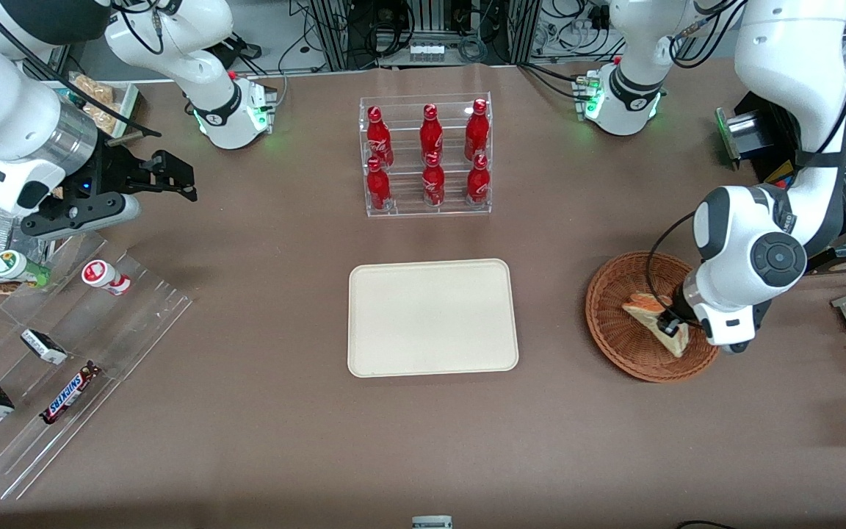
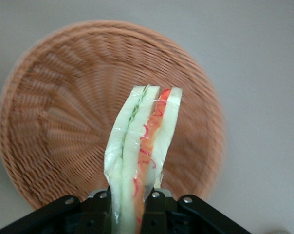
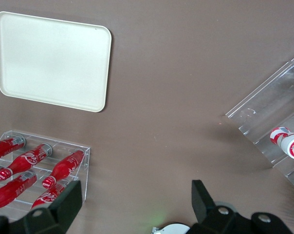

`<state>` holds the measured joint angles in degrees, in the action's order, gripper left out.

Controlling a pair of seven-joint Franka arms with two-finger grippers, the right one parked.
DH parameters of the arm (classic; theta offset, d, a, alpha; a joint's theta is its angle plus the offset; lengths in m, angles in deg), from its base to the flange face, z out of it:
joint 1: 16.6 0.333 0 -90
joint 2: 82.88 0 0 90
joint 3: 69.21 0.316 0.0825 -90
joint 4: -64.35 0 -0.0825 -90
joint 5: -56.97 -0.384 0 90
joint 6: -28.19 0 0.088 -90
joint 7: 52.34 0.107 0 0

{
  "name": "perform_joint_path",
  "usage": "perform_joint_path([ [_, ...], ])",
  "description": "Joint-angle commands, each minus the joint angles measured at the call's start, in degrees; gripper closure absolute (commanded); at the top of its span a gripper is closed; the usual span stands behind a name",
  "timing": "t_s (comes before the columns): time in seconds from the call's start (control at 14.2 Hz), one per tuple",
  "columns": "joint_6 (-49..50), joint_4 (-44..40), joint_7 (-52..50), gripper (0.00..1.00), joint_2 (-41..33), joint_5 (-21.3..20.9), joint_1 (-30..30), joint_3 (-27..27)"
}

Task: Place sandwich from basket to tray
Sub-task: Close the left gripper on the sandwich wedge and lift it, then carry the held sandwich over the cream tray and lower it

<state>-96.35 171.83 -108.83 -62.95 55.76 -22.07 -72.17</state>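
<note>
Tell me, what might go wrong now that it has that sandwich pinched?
The gripper clamps only one end of the sandwich, over the basket. The soft wedge could sag, slip out or shed filling on the way. The tray lies some way off across bare table, so a drop would miss it.

We count one reddish-brown round wicker basket (image 1: 625, 345), one triangular cream-bread sandwich (image 1: 651, 317) pinched in the one black two-finger left gripper (image 1: 673, 325) above it, and one flat cream rectangular tray (image 1: 432, 317). We count six red cola bottles (image 1: 431, 133) in one clear acrylic rack (image 1: 426, 208). On the stepped clear display rack (image 1: 136, 308) we count one wrapped snack bar, two small black-and-white boxes and two small white-capped bottles (image 1: 106, 278).
</note>
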Motion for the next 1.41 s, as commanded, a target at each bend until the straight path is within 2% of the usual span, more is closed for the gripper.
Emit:
perform_joint_path([
  [0.0,1.50,-3.32,5.14,0.98,1.15,-0.01,-0.51,-5.80],
  [0.14,1.41,-6.91,10.50,0.97,4.56,-1.76,-2.78,-9.07],
  [0.28,1.41,-10.78,11.33,0.96,8.88,-4.40,-7.96,-9.08],
  [0.42,0.89,-14.82,10.88,0.96,13.09,-4.67,-14.28,-8.99],
  [0.85,-5.09,-23.17,1.85,0.96,22.32,-8.01,-26.51,-8.46],
  [1.13,-5.27,-27.76,-5.19,0.95,26.64,-12.40,-30.12,-7.58],
  [1.27,-7.19,-28.47,-7.57,0.87,28.22,-14.07,-30.83,-7.58],
  [1.34,-8.16,-28.12,-7.75,0.67,28.32,-14.34,-30.83,-7.58],
])
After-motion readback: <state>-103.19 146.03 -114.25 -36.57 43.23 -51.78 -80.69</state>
